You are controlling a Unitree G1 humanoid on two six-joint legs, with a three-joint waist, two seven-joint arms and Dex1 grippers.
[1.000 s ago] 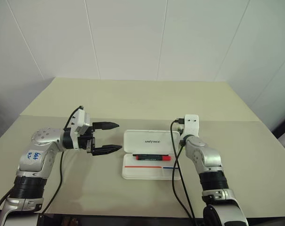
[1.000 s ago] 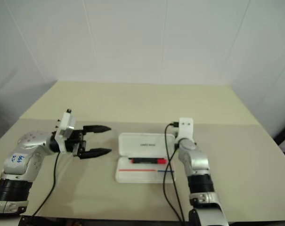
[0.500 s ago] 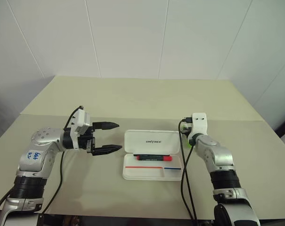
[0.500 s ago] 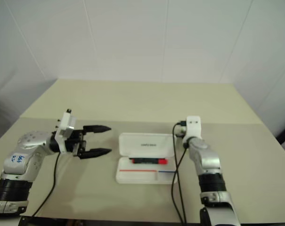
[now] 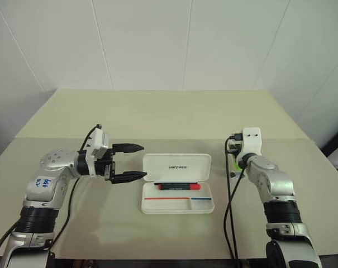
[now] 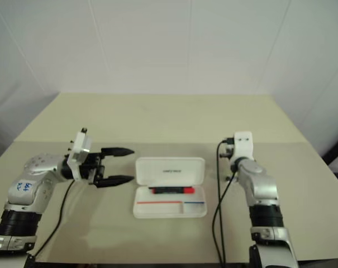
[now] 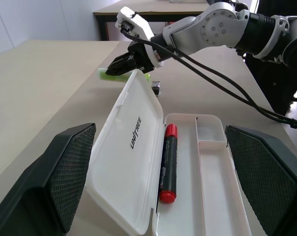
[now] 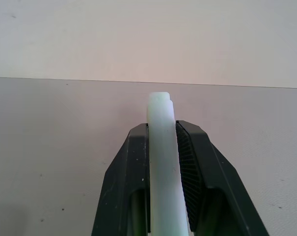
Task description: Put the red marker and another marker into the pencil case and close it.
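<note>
Centrally on the matte beige table (image 5: 157,117) lies the pencil case (image 5: 177,190) — smooth white plastic, rounded corners, lid open. Inside rests the slim red marker (image 5: 177,185). The right gripper (image 8: 163,147) clamps the chunky pale-green highlighter (image 8: 163,162) between ribbed pads; the left gripper (image 5: 132,162) stands spread wide beside the case.

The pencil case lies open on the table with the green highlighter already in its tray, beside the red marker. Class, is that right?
Not quite. The pencil case is open and the red marker lies in its tray, but the green highlighter is not there: the right wrist view shows it clamped in the right gripper, and the left wrist view shows that gripper beyond the case's lid.
</note>
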